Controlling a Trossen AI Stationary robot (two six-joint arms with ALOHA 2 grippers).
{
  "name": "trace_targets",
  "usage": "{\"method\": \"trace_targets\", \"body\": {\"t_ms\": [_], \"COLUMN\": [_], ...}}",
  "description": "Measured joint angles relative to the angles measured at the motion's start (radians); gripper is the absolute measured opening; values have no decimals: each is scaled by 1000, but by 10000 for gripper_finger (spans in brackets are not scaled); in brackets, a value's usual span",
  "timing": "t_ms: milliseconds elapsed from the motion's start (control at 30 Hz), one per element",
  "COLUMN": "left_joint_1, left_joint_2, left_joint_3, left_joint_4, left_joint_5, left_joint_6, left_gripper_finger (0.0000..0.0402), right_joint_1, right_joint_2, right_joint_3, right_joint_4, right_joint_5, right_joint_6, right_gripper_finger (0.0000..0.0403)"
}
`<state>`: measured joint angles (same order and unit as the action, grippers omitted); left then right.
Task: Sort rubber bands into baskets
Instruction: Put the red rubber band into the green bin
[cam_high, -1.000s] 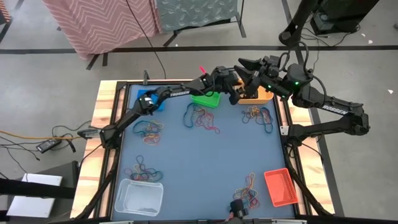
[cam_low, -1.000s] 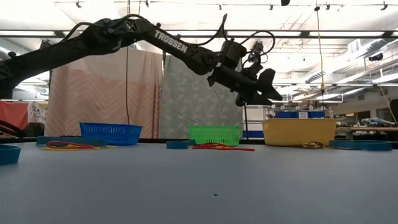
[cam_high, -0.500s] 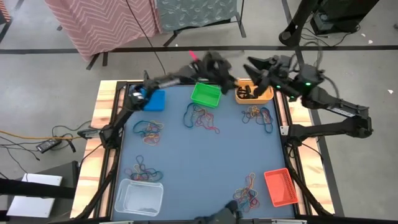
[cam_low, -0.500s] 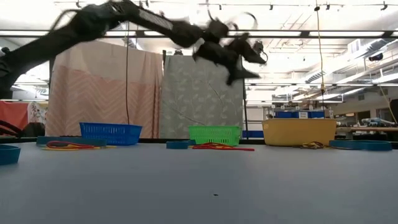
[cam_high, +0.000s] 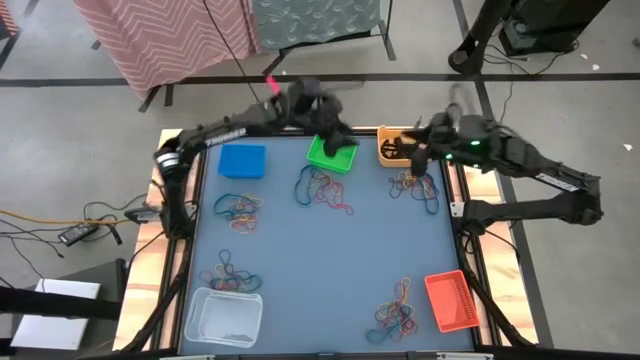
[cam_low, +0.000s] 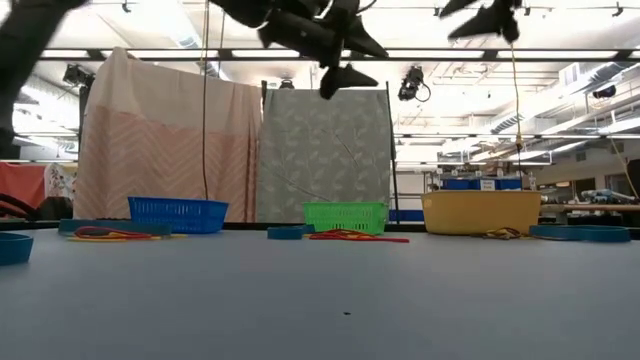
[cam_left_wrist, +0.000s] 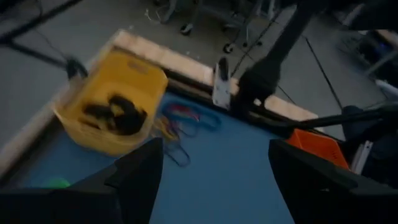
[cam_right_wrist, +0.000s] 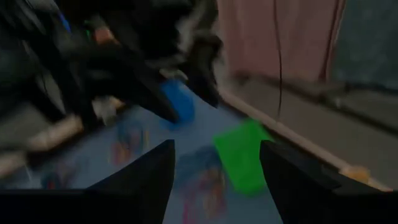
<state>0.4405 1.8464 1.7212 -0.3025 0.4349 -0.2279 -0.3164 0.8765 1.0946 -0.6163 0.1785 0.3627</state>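
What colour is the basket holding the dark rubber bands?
Yellow-orange basket; the left wrist view shows it best.
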Motion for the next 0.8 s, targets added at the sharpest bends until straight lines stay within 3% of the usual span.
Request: {"method": "trace_targets", "body": {"t_ms": [167,300,467,800], "left_joint_1": [-84,-121,-107,-86], "left_joint_2": [-230,-377,-548,-706], "left_joint_3": [-426,-632,-693,-694], "left_joint_4": [343,489,511,479], "left_joint_5": [-149,-268,-351,-351], "left_joint_6": [-269,-406,-378,-101], "left_gripper_finger": [293,293,293,293], "right_joint_1": [0,15,55,155], "right_joint_2": [110,229,418,781], "right_joint_3": [-109,-249,-317,-204], "right_joint_4": [24,202,326,337], "right_joint_5": [-120,-254,-268,-149], "right_joint_6": [-23,-18,-25,-57], "right_gripper_finger": [247,247,247,247]}}
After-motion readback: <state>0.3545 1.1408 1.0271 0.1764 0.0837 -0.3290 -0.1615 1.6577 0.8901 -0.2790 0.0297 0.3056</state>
